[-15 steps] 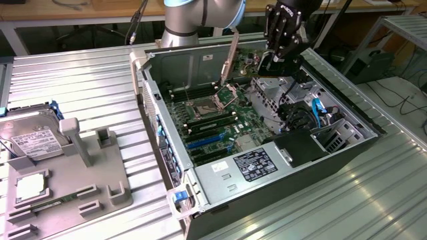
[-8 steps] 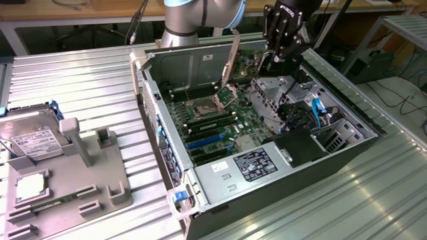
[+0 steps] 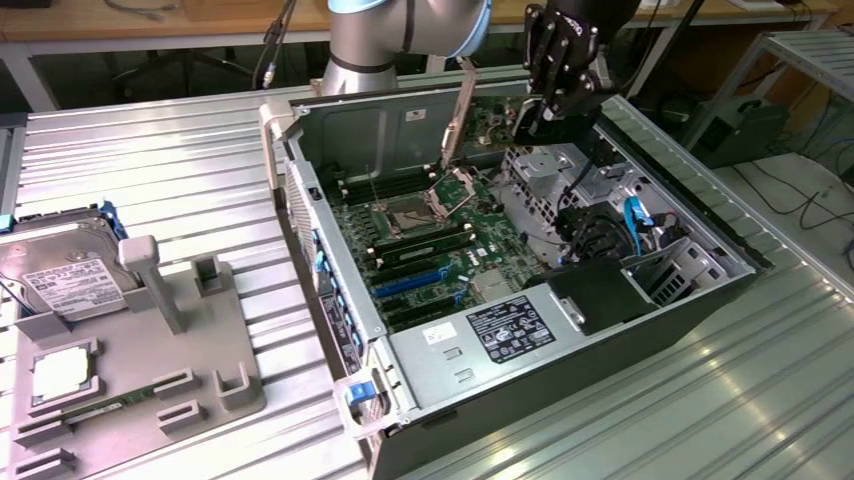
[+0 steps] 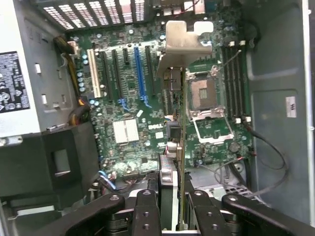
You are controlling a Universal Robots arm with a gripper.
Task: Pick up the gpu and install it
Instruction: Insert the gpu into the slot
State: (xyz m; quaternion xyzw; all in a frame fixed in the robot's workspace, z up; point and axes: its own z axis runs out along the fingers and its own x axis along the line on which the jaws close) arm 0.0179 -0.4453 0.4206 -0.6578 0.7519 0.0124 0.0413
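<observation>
We find the gpu (image 4: 174, 81) clamped in the gripper (image 4: 172, 199). One black finger presses on each face of the card, and the fingers (image 4: 146, 209) are closed on it.

In the wrist view the gpu is seen edge-on. It runs away from the gripper, with its silver bracket (image 4: 186, 42) at the far end, toward the vented rear wall of the case (image 4: 275, 73).

The gpu hangs above the motherboard (image 4: 128, 105) and does not touch it. It sits over the strip between the expansion slots (image 4: 139, 73) and the open CPU socket (image 4: 204, 93). We see it seated in no slot.

In the exterior view the gripper (image 3: 554, 100) points down into the far part of the open case, which lies on its side. The arm (image 3: 400, 30) stands behind the case, to the exterior view's left of the gripper. The arm's grey joint sits at the upper edge of that view.

The power supply (image 3: 507, 330), with its printed label, fills the near end of the case.

The case rests on a ribbed metal tabletop (image 3: 174, 170). On the exterior view's left, well apart from the case, a grey holder (image 3: 160, 350) lies on the tabletop. A hard drive (image 3: 60, 275) leans in the holder's far end.
</observation>
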